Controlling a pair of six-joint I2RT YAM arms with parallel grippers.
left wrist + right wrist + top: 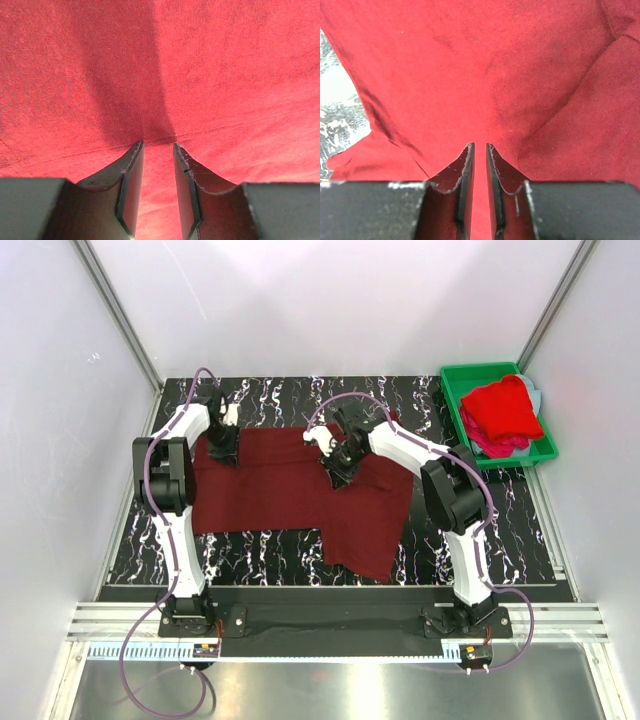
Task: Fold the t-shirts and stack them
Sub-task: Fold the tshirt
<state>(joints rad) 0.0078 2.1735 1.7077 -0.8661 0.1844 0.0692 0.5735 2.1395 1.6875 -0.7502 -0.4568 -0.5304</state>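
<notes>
A dark maroon t-shirt (290, 495) lies spread on the black marbled table (270, 400), with one part hanging toward the near edge at the right. My left gripper (222, 445) is down on its far left corner. In the left wrist view the cloth (225, 75) fills the gap between the jaws (157, 145), and a seam puckers at the tips. My right gripper (338, 468) is at the middle of the shirt. Its jaws (480, 146) stand nearly together on the shirt (470, 60), and creases run in toward them.
A green bin (455, 380) stands at the far right corner. It holds a folded bright red t-shirt (503, 408) on top of a pink one (495, 448). White walls close in the left, right and far sides. Bare table (335, 100) shows left of the cloth.
</notes>
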